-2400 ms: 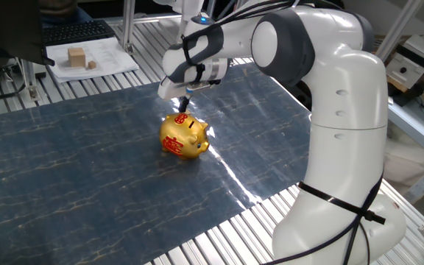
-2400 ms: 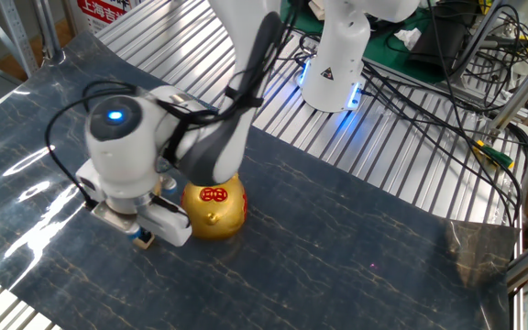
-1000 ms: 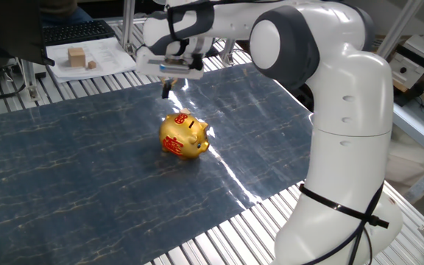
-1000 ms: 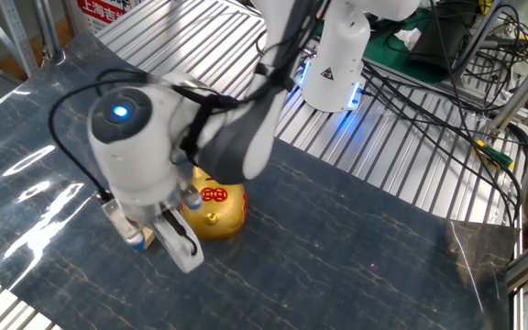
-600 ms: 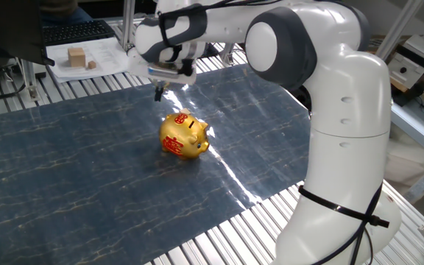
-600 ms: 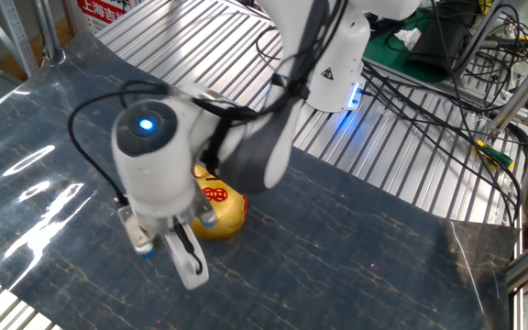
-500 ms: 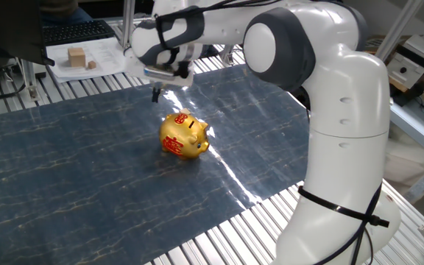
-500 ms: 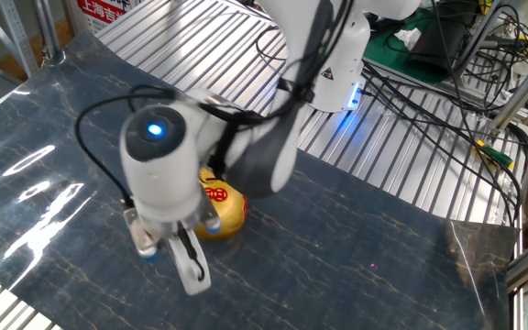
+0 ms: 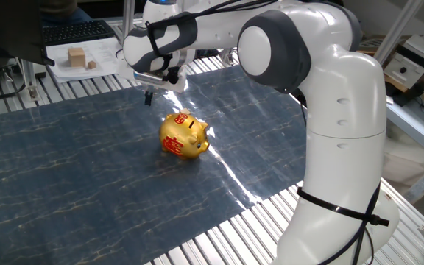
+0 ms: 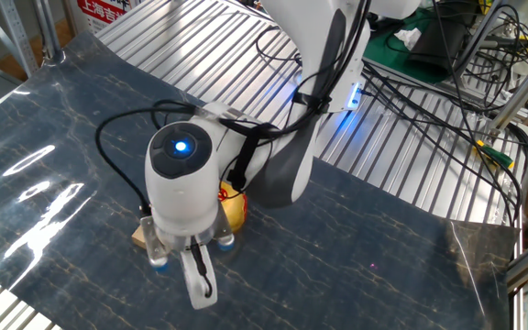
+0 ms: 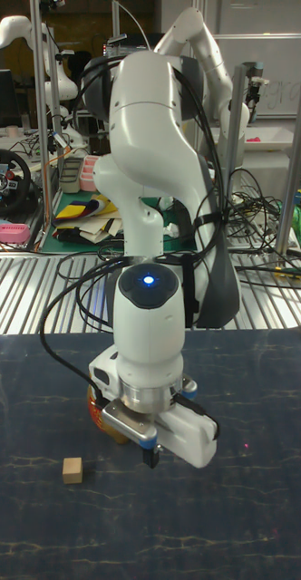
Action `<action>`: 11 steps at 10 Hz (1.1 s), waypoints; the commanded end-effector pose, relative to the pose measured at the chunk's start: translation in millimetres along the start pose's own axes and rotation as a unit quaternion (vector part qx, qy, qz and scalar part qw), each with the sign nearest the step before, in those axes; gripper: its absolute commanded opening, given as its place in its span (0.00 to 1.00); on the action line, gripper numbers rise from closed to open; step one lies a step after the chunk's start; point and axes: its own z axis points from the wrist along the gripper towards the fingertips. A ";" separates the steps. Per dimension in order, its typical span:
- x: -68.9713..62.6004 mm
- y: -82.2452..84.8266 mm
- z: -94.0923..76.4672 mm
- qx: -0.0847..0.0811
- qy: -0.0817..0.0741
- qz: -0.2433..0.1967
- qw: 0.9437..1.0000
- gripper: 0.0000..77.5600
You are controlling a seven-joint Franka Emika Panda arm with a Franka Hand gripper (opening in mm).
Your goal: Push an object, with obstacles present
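The jaws (image 11: 152, 458) look pressed together, holding nothing, raised above the desk (image 9: 65, 177), having moved away from the cube (image 11: 72, 469).

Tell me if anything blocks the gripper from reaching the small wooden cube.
Nothing visible does. In the tall view only bare mat lies between the gripper and the cube; the gold pig sits behind the wrist, off that line.

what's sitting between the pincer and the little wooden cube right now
Nothing. In the tall fixed view, only bare blue mat separates the pincer from the small wooden cube. The gold piggy bank sits behind the pincer, not between them.
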 end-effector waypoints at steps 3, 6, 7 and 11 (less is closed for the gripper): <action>0.6 3.7 2.6 -0.016 -0.019 -0.242 0.970 0.00; 0.6 3.7 2.6 -0.045 -0.067 -0.267 0.960 0.00; 0.6 3.7 2.6 -0.043 -0.052 -0.249 0.966 0.00; 0.6 3.7 2.6 -0.023 -0.023 -0.212 0.977 0.00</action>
